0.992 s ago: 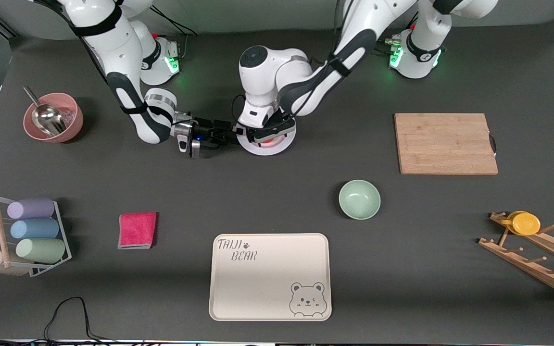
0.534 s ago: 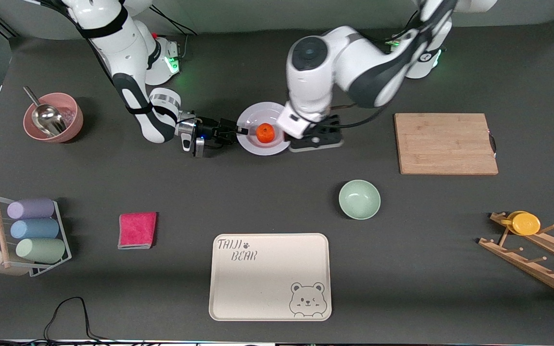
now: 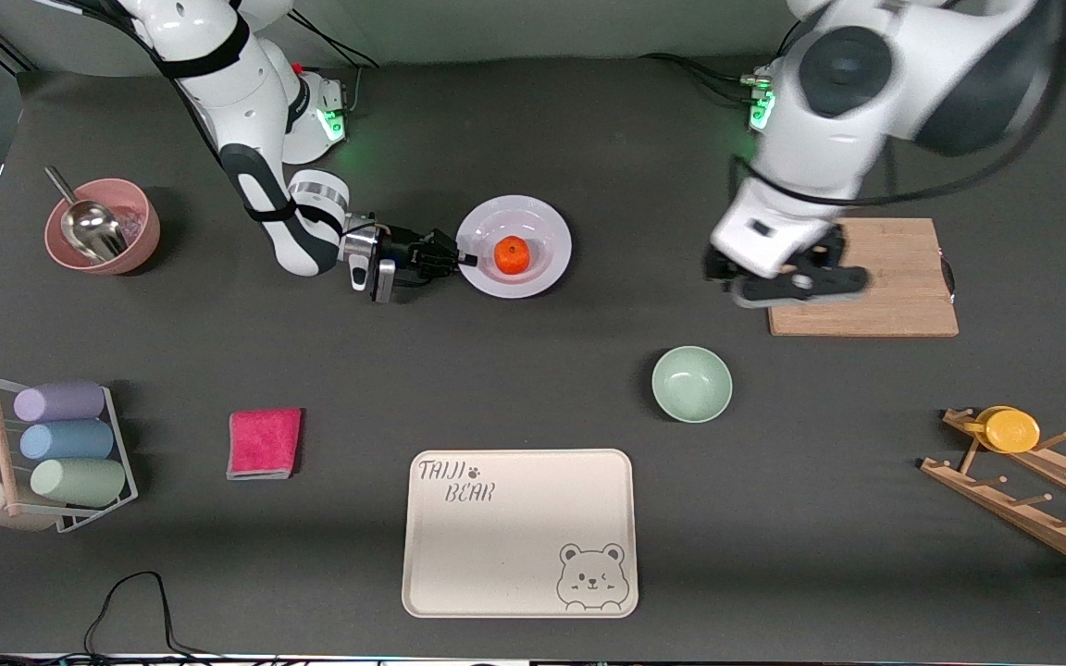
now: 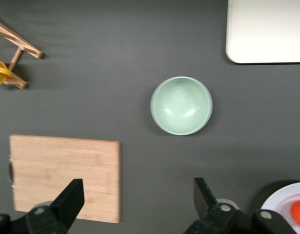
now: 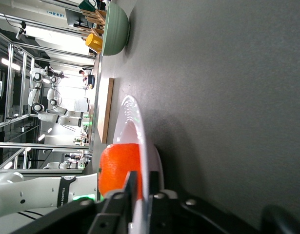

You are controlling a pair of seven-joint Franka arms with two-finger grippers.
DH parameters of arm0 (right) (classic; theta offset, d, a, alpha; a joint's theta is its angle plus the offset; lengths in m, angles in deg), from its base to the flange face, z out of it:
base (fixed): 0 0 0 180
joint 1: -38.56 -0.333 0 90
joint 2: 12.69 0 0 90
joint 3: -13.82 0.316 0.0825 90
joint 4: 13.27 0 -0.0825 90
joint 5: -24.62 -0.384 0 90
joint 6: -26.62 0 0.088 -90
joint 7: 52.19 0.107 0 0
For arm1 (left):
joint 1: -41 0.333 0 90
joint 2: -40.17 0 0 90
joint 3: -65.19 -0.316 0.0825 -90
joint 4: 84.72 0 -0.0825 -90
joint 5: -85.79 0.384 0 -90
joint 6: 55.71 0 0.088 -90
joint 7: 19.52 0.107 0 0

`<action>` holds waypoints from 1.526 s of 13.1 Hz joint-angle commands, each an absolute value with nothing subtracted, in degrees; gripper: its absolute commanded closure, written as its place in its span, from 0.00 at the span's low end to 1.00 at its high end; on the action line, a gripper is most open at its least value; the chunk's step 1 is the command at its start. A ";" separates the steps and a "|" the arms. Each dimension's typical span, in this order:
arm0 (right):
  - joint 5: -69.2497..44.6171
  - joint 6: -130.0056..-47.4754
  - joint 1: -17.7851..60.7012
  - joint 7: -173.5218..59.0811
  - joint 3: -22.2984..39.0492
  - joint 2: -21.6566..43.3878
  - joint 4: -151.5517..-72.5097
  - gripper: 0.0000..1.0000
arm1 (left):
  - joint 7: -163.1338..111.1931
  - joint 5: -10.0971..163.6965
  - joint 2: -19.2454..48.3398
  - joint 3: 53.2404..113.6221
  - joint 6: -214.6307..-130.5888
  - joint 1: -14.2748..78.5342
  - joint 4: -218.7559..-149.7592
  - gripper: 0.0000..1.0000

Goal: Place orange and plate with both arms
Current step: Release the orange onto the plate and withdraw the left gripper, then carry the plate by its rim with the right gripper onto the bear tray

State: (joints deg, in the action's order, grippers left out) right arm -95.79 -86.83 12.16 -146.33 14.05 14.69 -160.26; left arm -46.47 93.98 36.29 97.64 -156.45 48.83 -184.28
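Note:
The orange lies in the middle of the pale glossy plate, which rests on the table. My right gripper is shut on the plate's rim at the side toward the right arm's end. The right wrist view shows one finger over the rim and one under it, with the orange just past the right gripper. My left gripper hangs open and empty over the edge of the cutting board. Its spread fingers frame bare table around the left gripper.
A mint-green bowl sits nearer the camera than the board, and the bear-printed tray nearer still. A pink bowl with a scoop, a red cloth and a cup rack are toward the right arm's end. A wooden rack with a yellow mug is toward the left arm's end.
The left arm swung up and away from the plate to over the cutting board, uncovering the orange. The right gripper closed on the plate's rim.

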 commanded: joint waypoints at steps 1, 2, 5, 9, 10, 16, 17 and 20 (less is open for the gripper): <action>-97.81 -87.55 11.13 -148.78 14.09 17.46 -158.64 1.00 | -33.35 88.70 40.34 98.06 -152.68 59.60 -185.45 0.00; -97.81 -87.55 11.31 -148.35 14.09 17.55 -158.64 1.00 | -31.32 88.34 40.34 98.06 -151.09 62.51 -183.96 0.00; -97.73 -87.20 12.01 -144.75 14.09 17.55 -158.12 1.00 | -24.53 86.25 40.87 95.79 -146.33 67.62 -181.41 0.00; -96.76 -87.11 14.29 -136.93 14.09 16.76 -154.61 1.00 | -18.55 83.60 42.44 90.51 -144.57 68.34 -179.99 0.00; -96.50 -87.11 14.47 -136.05 14.00 16.76 -153.03 1.00 | -18.55 83.42 43.58 89.81 -144.83 68.25 -181.04 0.00; -84.48 -87.64 20.53 -119.80 14.00 18.33 -137.67 1.00 | -17.94 83.42 44.74 89.10 -144.83 68.34 -181.67 0.00; -83.58 -87.73 21.41 -117.69 14.00 19.30 -134.42 1.00 | -17.85 83.42 44.65 88.93 -145.09 68.16 -181.75 0.00; -74.72 -88.43 23.00 -105.14 11.55 25.87 -118.97 1.00 | -17.76 83.42 44.65 83.42 -145.01 62.13 -182.02 0.00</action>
